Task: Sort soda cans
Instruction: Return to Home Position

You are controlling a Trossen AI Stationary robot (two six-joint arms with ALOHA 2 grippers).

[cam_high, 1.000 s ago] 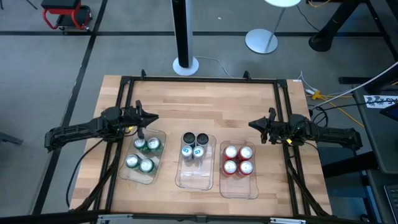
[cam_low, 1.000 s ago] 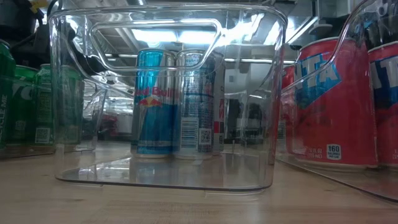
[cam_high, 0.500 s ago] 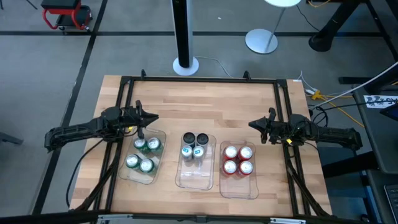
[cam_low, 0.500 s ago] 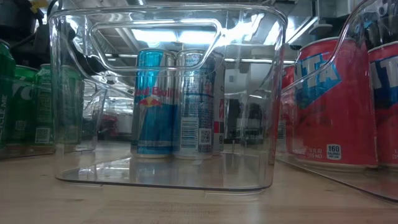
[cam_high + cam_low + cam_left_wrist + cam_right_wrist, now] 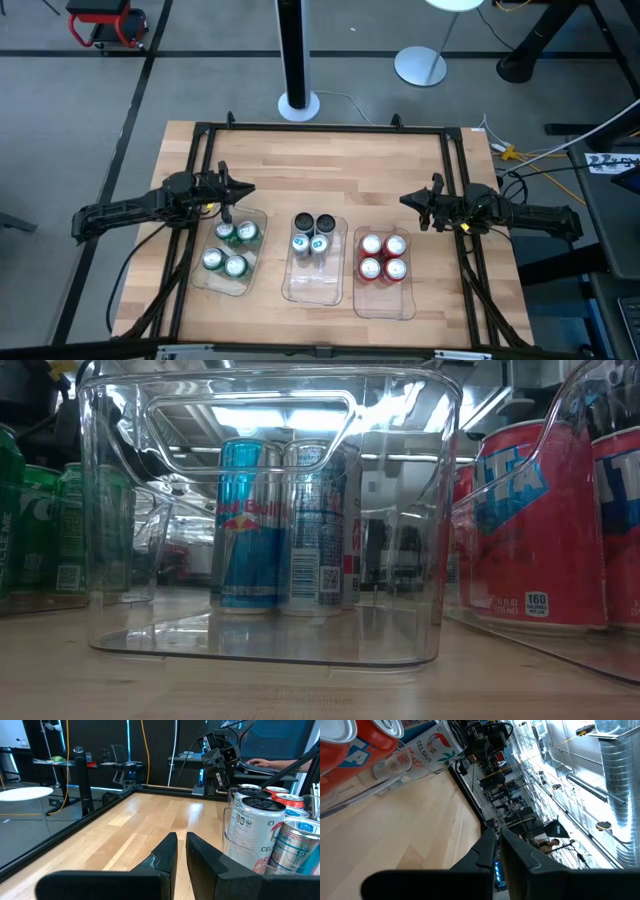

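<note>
Three clear trays stand in a row on the near half of the wooden table. Four green cans (image 5: 230,248) stand upright in the left tray, several silver-grey cans (image 5: 313,234) in the middle tray, four red cans (image 5: 384,256) in the right tray. The low view shows the green cans (image 5: 40,530), silver-grey cans (image 5: 280,525) and red cans (image 5: 520,525) through the tray walls. My left gripper (image 5: 248,189) (image 5: 181,842) hovers shut just beyond the green tray's far end. My right gripper (image 5: 404,200) (image 5: 498,837) hovers shut beyond the red tray's far right corner.
The left tray (image 5: 205,283), middle tray (image 5: 315,292) and right tray (image 5: 385,308) have bare floor at their near ends. Bare wood (image 5: 330,165) fills the table's far half. A black frame (image 5: 200,135) runs around the table. A lamp base (image 5: 420,66) and a pole (image 5: 297,100) stand beyond the far edge.
</note>
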